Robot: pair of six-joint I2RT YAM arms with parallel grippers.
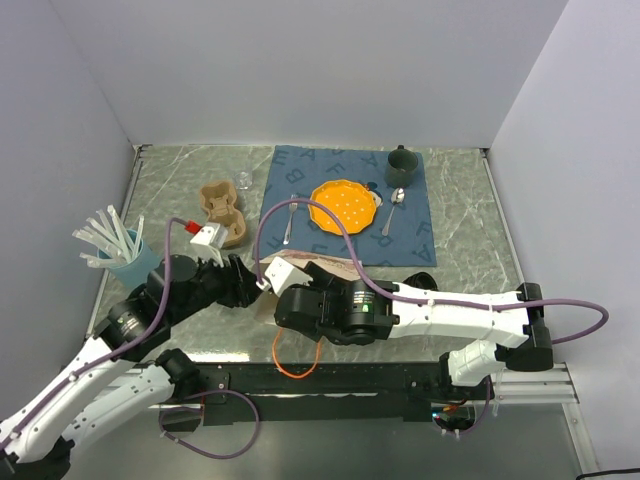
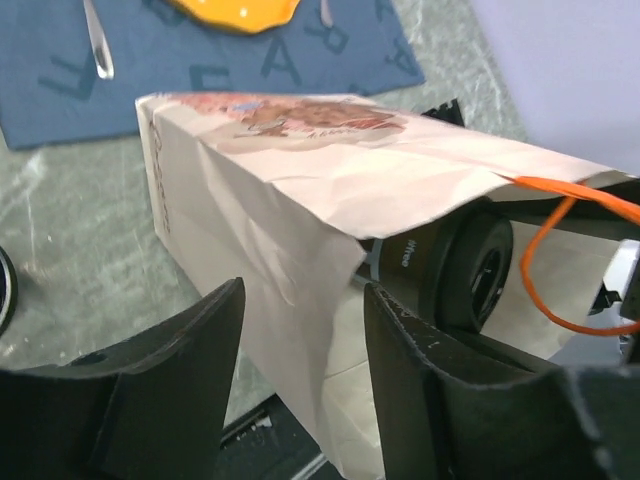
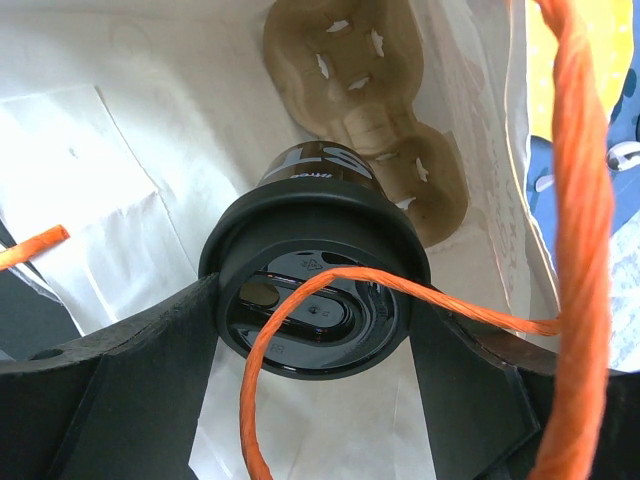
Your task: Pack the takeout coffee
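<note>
Your right claw (image 3: 315,312) is clamped on the takeout coffee (image 3: 300,240), frame centre, carrying it inside the paper bag (image 2: 300,180). Your left claw (image 2: 305,300) stands apart at the bag's mouth, likely steadying it.

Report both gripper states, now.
Left gripper: open, jaws apart at the edge of the paper bag, holding nothing.
Right gripper: closed on the takeout coffee, inside the bag.
</note>
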